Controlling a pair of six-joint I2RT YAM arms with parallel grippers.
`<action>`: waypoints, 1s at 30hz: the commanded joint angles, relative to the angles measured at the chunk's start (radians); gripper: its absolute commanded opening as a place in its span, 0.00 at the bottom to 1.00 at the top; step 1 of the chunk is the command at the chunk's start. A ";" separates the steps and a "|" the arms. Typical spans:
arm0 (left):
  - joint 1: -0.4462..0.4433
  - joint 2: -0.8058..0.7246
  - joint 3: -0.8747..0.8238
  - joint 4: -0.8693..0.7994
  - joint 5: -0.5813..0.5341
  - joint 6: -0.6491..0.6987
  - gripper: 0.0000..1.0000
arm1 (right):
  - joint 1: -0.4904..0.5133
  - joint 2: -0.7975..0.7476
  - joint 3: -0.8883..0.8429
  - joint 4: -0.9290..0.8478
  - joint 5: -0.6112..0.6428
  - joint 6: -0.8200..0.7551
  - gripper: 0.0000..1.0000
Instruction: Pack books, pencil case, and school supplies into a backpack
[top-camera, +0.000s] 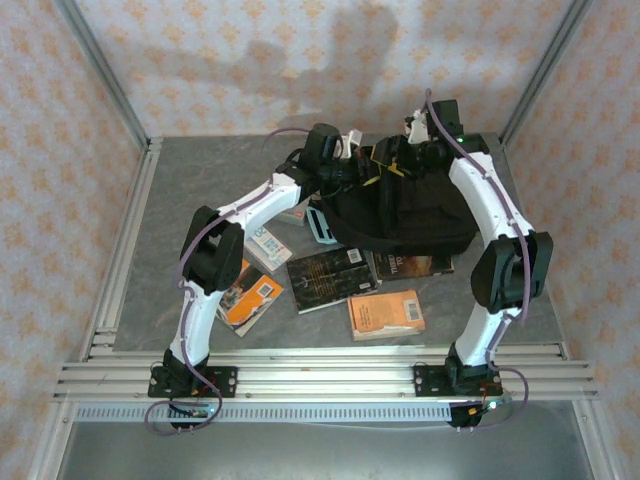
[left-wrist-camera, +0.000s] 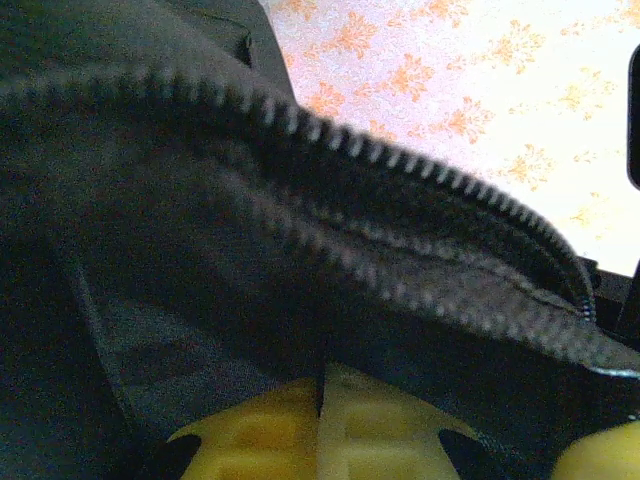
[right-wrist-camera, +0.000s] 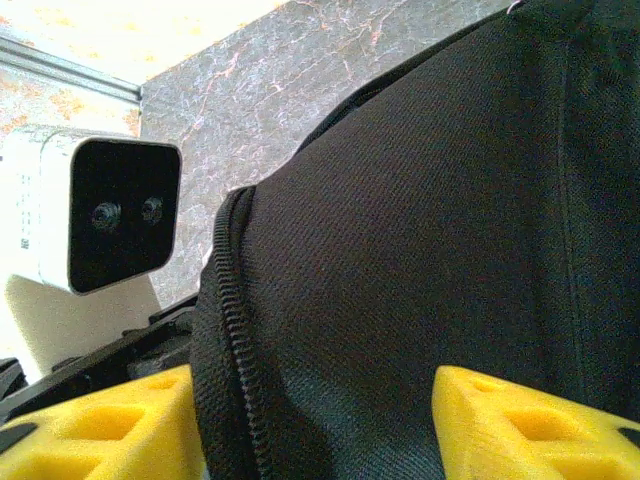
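Grey marbled surface (top-camera: 190, 190), edged on the near side by aluminium rails (top-camera: 330, 378); enclosed left, right and far by pale walls (top-camera: 250, 60) printed with orange floral motifs.

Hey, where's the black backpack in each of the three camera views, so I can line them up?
Top external: the backpack sits far centre-right on the table.
Left wrist: its black fabric covers most of the frame, with its zip running diagonally.
Right wrist: it covers the centre and right, with the zip down its left edge.
Shared landmark: orange-flowered wallpaper, top right in left wrist, top left in right wrist.
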 joint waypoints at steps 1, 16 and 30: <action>-0.006 0.009 0.030 0.027 -0.004 0.004 0.00 | 0.000 0.003 0.026 -0.028 -0.010 -0.022 0.51; -0.003 -0.019 0.003 -0.028 -0.022 0.039 0.00 | -0.002 -0.052 -0.044 0.046 0.037 -0.015 0.00; 0.058 -0.212 -0.064 -0.327 -0.162 0.200 0.01 | -0.009 -0.152 -0.038 -0.046 0.403 -0.042 0.00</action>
